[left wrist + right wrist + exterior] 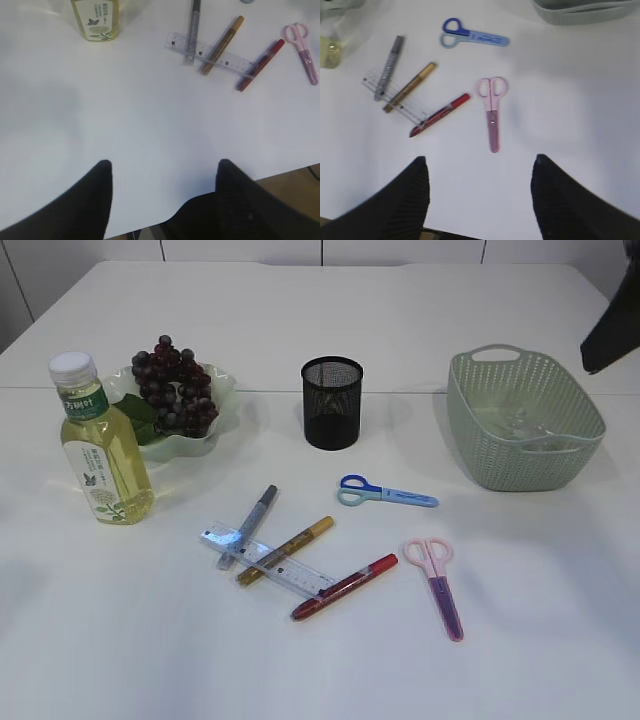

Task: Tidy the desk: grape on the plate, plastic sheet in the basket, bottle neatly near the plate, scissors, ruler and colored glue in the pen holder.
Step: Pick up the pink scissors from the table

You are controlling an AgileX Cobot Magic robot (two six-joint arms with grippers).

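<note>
Dark grapes point(175, 385) lie on the pale green plate point(226, 390), with the oil bottle point(100, 450) upright left of it. A clear ruler point(270, 565) lies over silver point(250, 525), gold point(287, 550) and red glue pens point(345, 587). Blue scissors point(385, 492) and pink scissors point(438, 580) lie flat to the right. Behind them stands the black mesh pen holder point(332, 403). Something clear and shiny, maybe the plastic sheet point(518, 425), lies in the green basket point(470, 420). My left gripper point(162, 167) hangs open above bare table near the front edge. The right gripper point(480, 165) is open, short of the pink scissors point(492, 115).
A dark piece of arm point(610, 335) shows at the exterior view's upper right edge, above the basket. The table's front edge runs just under both grippers in the wrist views. White tabletop lies between the pens and that edge.
</note>
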